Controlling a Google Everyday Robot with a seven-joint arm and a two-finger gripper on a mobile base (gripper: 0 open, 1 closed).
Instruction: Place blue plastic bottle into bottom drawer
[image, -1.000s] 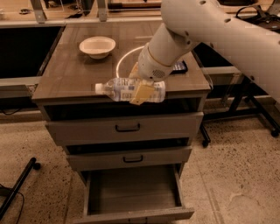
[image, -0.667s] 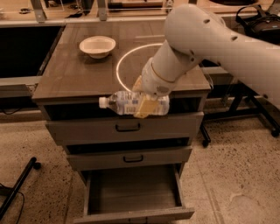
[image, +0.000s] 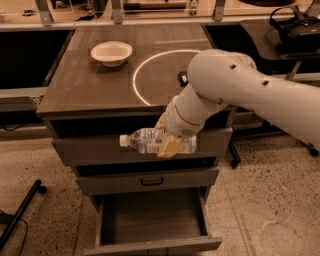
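Your pincer (image: 166, 136) is clamped on the bottle (image: 145, 141) and holds it in the air in front of the cabinet, level with the top drawer (image: 90, 150). The bottle lies roughly horizontal. Its white cap points to the picture's left, and its other end sticks out past the pincer's yellowish fingers (image: 169, 148), one above the body and one below. The arm (image: 235, 90) reaches in from the right, over the front right corner of the counter (image: 85, 95).

Below the bottle you have the middle drawer (image: 150, 182), shut, with its black handle. Beneath that is the bottom drawer (image: 150, 220), pulled out with its inside open to view. The bottle hangs above it and well apart from it, not in it.

On the counter a white bowl (image: 111, 52) stands at the back left, outside the white circle (image: 145, 75) marked on the top. A small dark thing (image: 182, 77) peeks out beside the arm, inside the circle; it is perhaps a packet, but too much of it is hidden to say
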